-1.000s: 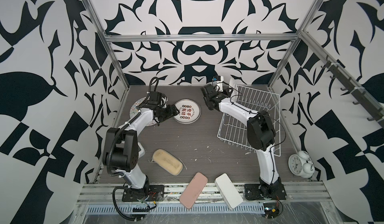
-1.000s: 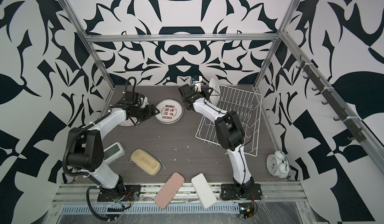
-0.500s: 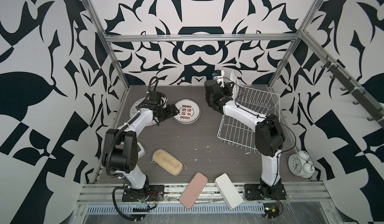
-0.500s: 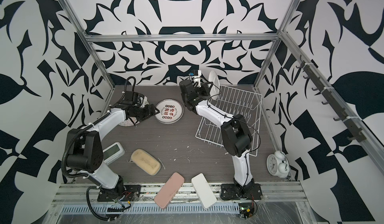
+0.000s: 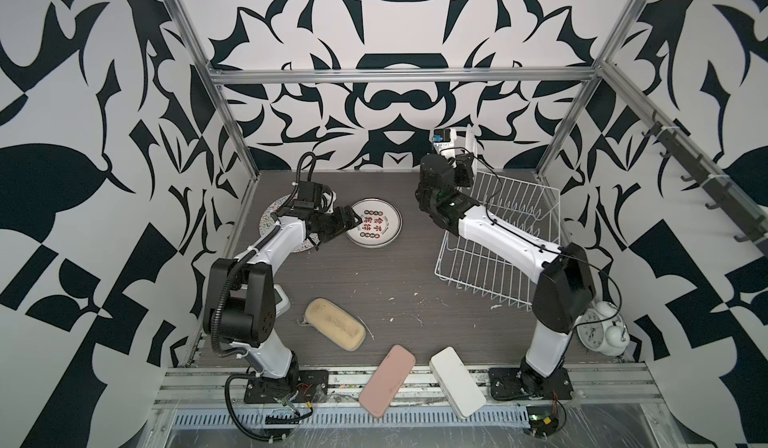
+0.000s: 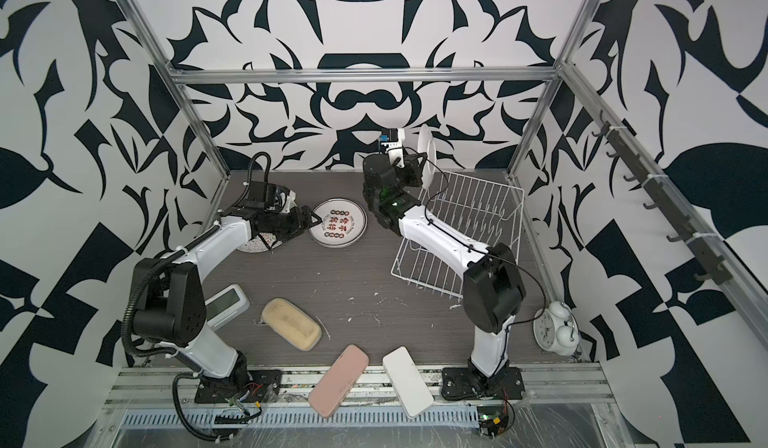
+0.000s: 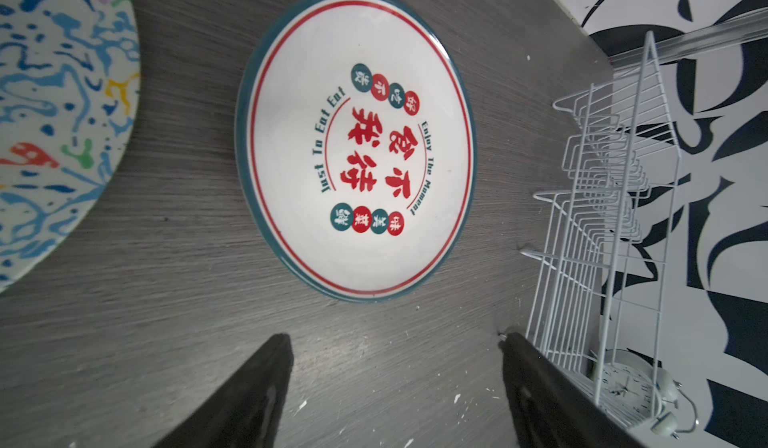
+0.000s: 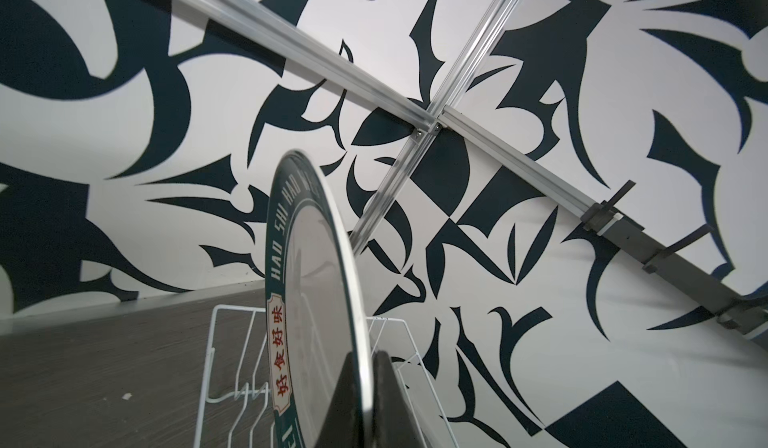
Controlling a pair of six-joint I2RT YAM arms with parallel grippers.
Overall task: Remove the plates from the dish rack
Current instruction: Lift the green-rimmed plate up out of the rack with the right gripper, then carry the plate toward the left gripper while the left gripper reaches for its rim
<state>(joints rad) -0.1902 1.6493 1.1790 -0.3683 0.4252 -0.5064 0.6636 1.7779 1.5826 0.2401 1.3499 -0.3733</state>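
Grey wood-grain tabletop [image 5: 374,283]: right gripper [image 8: 365,367] clamped on dark-rimmed plate [image 8: 320,258], upright above dish rack [image 5: 515,200]; left gripper [image 7: 395,337] spread wide, empty, beside red-character plate [image 7: 357,146].

squiggle plate [image 5: 269,219]: half hidden under left arm [image 5: 278,240] | dark-rimmed plate [image 8: 320,279]: lower part cut off
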